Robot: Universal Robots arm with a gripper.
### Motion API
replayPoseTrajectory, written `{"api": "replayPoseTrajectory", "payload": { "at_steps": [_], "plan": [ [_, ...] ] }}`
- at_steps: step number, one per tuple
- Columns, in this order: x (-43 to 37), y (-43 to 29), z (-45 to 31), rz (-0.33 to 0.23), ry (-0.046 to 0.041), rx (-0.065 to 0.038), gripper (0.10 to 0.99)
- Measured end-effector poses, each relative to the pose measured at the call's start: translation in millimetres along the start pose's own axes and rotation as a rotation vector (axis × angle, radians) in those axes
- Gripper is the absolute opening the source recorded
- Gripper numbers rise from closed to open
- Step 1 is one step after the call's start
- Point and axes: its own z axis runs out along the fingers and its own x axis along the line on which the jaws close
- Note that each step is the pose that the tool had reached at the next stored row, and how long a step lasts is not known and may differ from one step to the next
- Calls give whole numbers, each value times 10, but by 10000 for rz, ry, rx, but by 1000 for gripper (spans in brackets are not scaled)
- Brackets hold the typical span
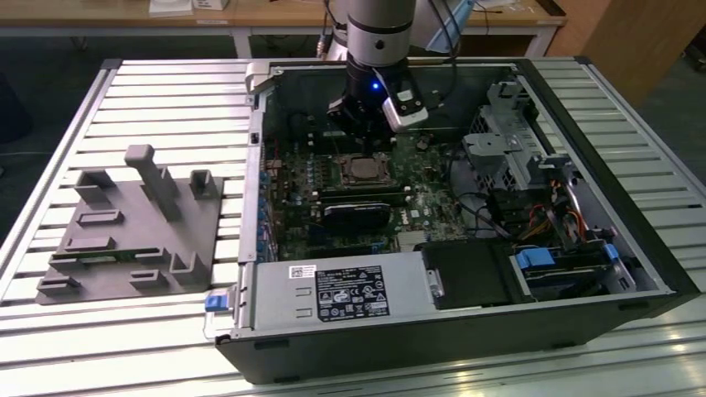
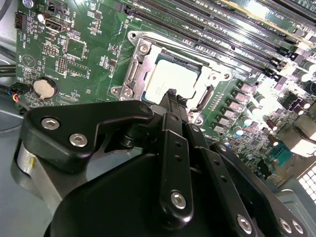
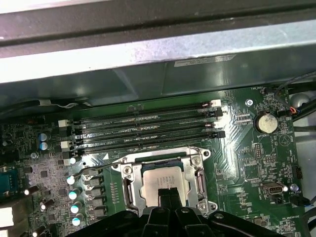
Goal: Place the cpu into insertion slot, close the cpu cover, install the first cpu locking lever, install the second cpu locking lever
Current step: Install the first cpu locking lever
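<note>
Here, one cpu [image 3: 157, 178], several memory slots [image 3: 143, 129].

The cpu [image 3: 161, 178] lies in the insertion slot [image 3: 131, 188], beside the memory slots [image 3: 143, 126]

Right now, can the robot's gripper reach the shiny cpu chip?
Probably yes: the gripper hangs close over the cpu, and nothing sits between them.

Tabletop [image 1: 165, 91]: silvery slatted metal, glare on the near slats.
Behind: wooden desk [image 1: 276, 15] on pale legs.
Exterior view's right: wooden panel [image 1: 629, 41].
Floor [image 1: 45, 70]: dark.
</note>
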Motion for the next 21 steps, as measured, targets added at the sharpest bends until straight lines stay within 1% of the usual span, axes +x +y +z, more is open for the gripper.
{"api": "replayPoseTrajectory", "payload": {
  "at_steps": [3,6,15,18,21],
  "plan": [
    [1,-1,-7,0,1,3,106],
    [0,1,-31,0,0,0,106],
    [-2,5,-164,0,0,0,106],
    [3,5,-168,0,-6,-3,106],
    [52,-3,-170,0,-18,-2,106]
  ]
}}
